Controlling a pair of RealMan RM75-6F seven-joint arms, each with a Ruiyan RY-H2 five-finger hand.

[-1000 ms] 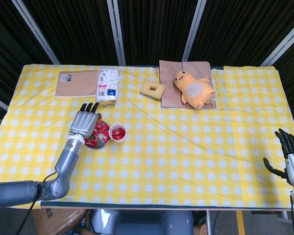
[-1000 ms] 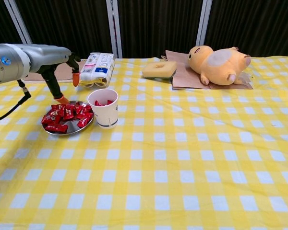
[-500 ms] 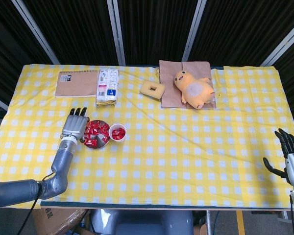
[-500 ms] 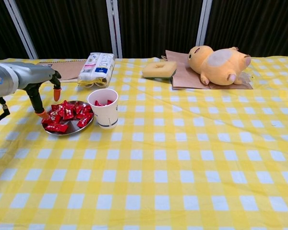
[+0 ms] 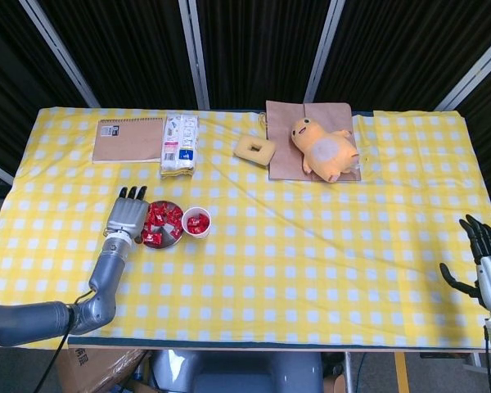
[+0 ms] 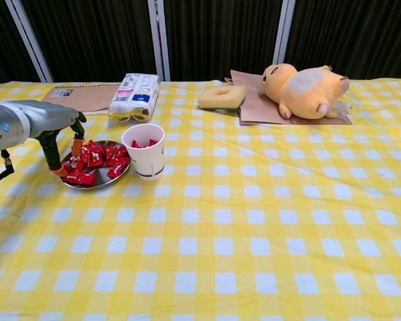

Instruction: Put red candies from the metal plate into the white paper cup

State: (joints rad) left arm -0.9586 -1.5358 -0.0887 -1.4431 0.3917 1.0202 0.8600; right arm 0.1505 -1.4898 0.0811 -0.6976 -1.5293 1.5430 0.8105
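One cup [image 6: 144, 150], one plate [image 6: 101, 178] — candies (red) [image 6: 91, 160] uncountable.

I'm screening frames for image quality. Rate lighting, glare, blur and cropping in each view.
Head view: even overhead light, soft shadows, sharp tablecloth checks; the right hand is cut by the frame edge. Chest view: focus holds from the white paper cup to the plush toy; slight glint on the metal plate rim; the left hand is partly dark, and the black backdrop shows no detail.

A brown notebook [image 5: 128, 140] lies beside a tissue packet [image 5: 179, 143]; a sponge [image 5: 254, 150] sits near a plush toy [image 5: 323, 149] on brown paper [image 5: 281, 160].
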